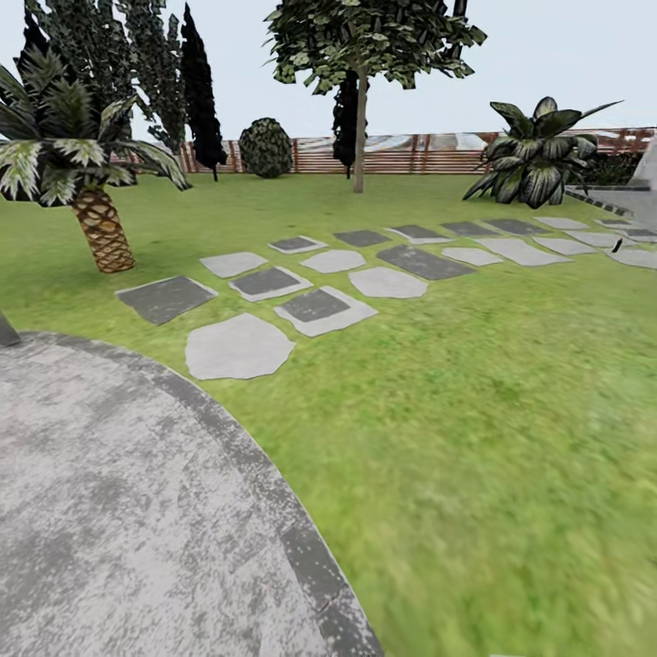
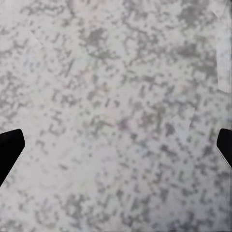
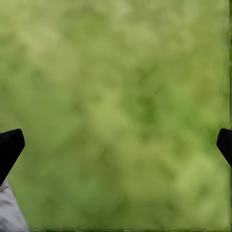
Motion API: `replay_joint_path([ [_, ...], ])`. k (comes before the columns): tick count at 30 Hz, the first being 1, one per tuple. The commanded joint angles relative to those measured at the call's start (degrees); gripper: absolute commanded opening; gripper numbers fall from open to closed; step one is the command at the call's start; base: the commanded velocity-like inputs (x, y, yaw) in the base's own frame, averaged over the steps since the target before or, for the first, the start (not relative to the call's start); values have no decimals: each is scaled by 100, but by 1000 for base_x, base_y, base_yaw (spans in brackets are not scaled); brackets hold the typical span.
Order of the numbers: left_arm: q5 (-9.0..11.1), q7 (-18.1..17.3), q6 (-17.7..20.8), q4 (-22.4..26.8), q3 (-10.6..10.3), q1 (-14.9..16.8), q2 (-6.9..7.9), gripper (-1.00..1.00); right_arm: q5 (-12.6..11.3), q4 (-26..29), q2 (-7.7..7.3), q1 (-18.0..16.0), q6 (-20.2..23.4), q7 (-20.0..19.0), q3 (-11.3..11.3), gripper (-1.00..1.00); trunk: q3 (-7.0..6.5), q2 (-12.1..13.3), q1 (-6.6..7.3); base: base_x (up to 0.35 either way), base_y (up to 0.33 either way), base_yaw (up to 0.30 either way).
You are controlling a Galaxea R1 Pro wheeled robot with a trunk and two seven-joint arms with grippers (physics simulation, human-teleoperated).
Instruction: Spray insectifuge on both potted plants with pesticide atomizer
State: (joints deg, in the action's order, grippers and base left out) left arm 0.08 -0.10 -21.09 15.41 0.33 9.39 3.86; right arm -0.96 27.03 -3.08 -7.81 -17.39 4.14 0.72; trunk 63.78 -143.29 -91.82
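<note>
The head view is looking across the garden lawn (image 1: 474,438), a blurred green grass surface. A round grey stone patio (image 1: 109,511), mottled and edged with a darker curb, is occupying the near left corner. Flat stepping slabs (image 1: 315,306), irregular and rectangular, pale and dark grey, are running from the patio toward the far right. A scaly-trunked palm (image 1: 100,228) is standing at the left. A spiky long-leaved plant (image 1: 534,160) is growing at the far right, in front of the brown slatted wooden fence (image 1: 392,155).

The left gripper (image 2: 116,150) is hanging wide open over the speckled patio stone, holding nothing. The right gripper (image 3: 116,150) is hanging wide open over grass, holding nothing, its dark fingertips (image 3: 9,147) far apart.
</note>
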Motion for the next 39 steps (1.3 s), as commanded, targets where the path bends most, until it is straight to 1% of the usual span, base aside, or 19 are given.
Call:
replay_joint_path([
  [1, 0, 0, -18, -3, 3, 1, 1, 100, -10, -5, 0, -5, -19, 8, -2, 100, 12, -2, 1, 0, 0, -219],
  [12, 0, 1, -18, -3, 3, 1, 1, 100, -10, 2, 0, -7, -19, 26, 4, 100, 88, -2, 1, 0, 0, -208],
  [32, 0, 1, -18, -3, 3, 1, 1, 100, -6, 11, -8, -6, -19, 34, 7, 100, 246, -2, 1, 0, 0, -30],
  [39, -25, -7, -9, 13, -5, 7, -8, 100, -9, 5, -8, -7, -19, 27, 7, 100, 292, -2, 1, 9, 0, -130],
])
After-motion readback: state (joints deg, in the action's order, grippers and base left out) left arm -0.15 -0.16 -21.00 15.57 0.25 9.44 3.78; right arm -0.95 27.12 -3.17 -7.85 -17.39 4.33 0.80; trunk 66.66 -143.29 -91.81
